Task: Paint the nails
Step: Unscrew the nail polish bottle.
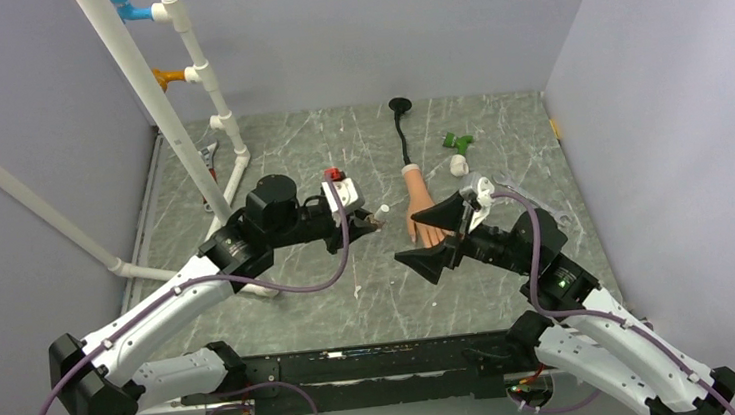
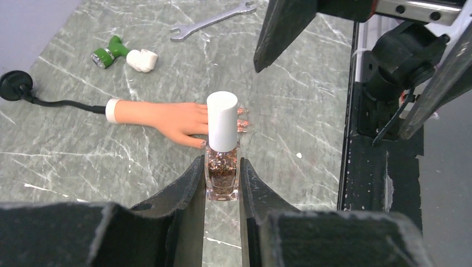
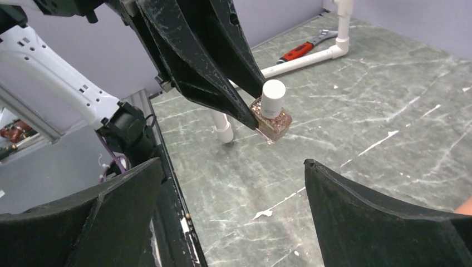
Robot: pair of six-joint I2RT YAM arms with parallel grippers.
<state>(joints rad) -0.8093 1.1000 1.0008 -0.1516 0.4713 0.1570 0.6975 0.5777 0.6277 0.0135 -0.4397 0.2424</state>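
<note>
Left gripper (image 2: 221,164) clamps bottle (image 3: 271,114), white cap on. Right gripper (image 3: 231,162) jaws wide open, near hand (image 1: 420,206).

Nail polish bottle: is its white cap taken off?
No, the white cap sits on top of the bottle, which the left gripper clamps by its glittery glass body.

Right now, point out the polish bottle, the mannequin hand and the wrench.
polish bottle (image 2: 222,132), left wrist view, white cap
mannequin hand (image 2: 171,118), left wrist view, back of palm
wrench (image 2: 214,20), left wrist view, shaft
</note>
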